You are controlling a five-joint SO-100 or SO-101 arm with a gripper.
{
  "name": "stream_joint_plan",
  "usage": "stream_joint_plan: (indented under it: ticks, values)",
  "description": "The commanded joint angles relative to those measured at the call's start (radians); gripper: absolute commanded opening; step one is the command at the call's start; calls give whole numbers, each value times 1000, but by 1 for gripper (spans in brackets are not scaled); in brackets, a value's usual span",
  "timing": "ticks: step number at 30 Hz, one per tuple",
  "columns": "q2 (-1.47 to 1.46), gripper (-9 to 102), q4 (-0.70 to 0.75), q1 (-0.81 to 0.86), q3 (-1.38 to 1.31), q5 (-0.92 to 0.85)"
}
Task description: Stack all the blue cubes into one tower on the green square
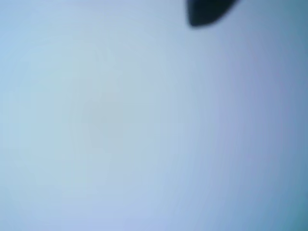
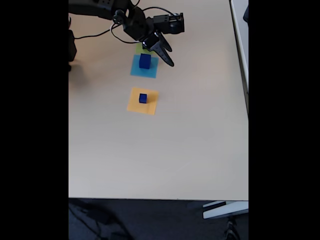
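In the fixed view a blue cube stands on a light-blue square. A smaller blue cube sits on an orange square nearer the camera. The green square shows as a lime sliver behind the light-blue one, mostly covered by the arm. My gripper hangs just right of the larger cube, its two dark fingers apart and pointing down-right with nothing between them. The wrist view is a pale blue blur with one dark fingertip at the top edge.
The black arm and its cables reach in from the top left. The beige table stretches wide toward the near edge and the right side. A white object lies along the right edge.
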Motion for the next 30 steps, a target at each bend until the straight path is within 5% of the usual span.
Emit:
stream_joint_plan:
  ticks: [1, 13, 25, 30]
  values:
    - [49, 32, -25, -48, -69, -49]
    - [-41, 49, 48, -342, -199, 275]
    - [-95, 45, 308, -537, -245, 752]
    - [-101, 44, 319, -535, -209, 756]
